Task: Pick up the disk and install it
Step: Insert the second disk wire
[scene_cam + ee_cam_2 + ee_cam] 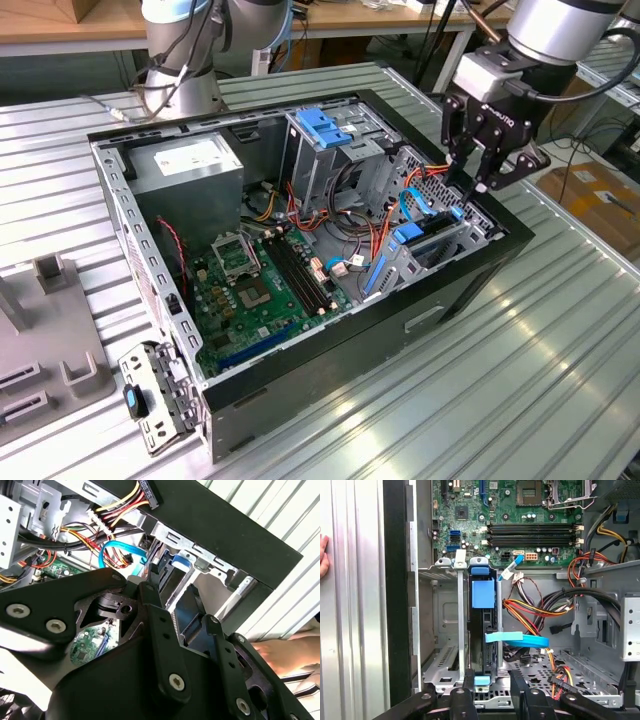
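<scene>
The disk [482, 635] stands on its edge in the drive cage [445, 630] of the open computer case [440, 290], its blue carrier rails and tab [482, 594] showing; in the exterior view the cage lies at about 4 o'clock from the grey power supply [190, 165]. The gripper [478, 182] hangs just above the cage with its fingers [465, 690] parted and holding nothing. I judge the disk stiff, rather heavy and sensitive to shock; the blue rails at its narrow edges seem the safest place to grasp.
</scene>
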Controlling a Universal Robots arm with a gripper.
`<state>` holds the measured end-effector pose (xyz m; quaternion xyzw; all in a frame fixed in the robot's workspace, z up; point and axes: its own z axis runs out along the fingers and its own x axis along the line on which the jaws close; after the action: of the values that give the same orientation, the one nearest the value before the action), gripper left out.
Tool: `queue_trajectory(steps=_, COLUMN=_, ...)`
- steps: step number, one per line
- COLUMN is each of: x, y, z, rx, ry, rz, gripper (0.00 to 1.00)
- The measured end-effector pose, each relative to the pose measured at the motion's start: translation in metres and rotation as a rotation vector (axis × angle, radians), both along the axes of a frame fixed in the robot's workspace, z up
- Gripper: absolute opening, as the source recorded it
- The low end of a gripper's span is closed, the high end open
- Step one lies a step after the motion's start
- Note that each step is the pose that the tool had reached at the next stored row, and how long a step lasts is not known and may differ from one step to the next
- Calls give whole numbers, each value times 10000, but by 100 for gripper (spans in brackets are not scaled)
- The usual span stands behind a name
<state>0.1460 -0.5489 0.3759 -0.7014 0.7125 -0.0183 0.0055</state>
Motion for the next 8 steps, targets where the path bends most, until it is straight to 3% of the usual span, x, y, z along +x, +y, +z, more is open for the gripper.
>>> queue_trajectory(steps=8, x=0, y=0, z=20, rx=0, ry=1, rz=42, gripper=42)
